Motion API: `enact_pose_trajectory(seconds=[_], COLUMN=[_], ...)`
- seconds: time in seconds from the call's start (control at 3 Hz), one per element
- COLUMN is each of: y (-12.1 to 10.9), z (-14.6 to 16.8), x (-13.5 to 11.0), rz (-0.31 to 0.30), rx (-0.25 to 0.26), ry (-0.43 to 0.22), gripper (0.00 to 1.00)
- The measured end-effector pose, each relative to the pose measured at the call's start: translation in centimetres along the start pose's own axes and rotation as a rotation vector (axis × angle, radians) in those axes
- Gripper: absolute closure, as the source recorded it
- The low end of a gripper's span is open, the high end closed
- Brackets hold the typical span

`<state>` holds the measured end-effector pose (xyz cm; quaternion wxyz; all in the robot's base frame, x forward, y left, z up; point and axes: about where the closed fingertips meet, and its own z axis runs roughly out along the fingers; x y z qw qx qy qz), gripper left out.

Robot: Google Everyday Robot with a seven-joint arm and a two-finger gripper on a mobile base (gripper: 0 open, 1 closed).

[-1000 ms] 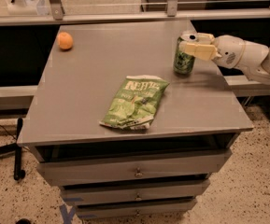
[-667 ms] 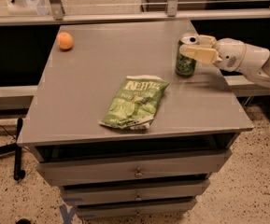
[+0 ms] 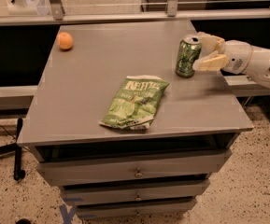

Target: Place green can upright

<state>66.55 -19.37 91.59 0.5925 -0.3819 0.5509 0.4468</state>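
The green can [image 3: 188, 56] is seen standing upright on the counter [image 3: 92, 64], near its right rear edge, silver top facing up. The gripper [image 3: 201, 51] is held at the can's right side, reaching in from the right; its pale fingers [image 3: 212, 62] are spread apart, with one set behind the can and one in front. Whether the fingers touch the can cannot be told. A green-and-white chip bag [image 3: 133, 101] is laid flat mid-counter, well apart from the can. An orange [image 3: 65, 40] is placed near the far left corner.
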Motion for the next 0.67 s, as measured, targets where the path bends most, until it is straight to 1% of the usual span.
enact_pose_trajectory(seconds=[0.33, 0.67], y=[-0.2, 0.1], z=[-3.7, -9.9], x=[-1.3, -3.4], rz=[-0.042, -0.083], rx=[0.061, 0.180], ry=[0.031, 0.073], gripper=[0.00, 0.00])
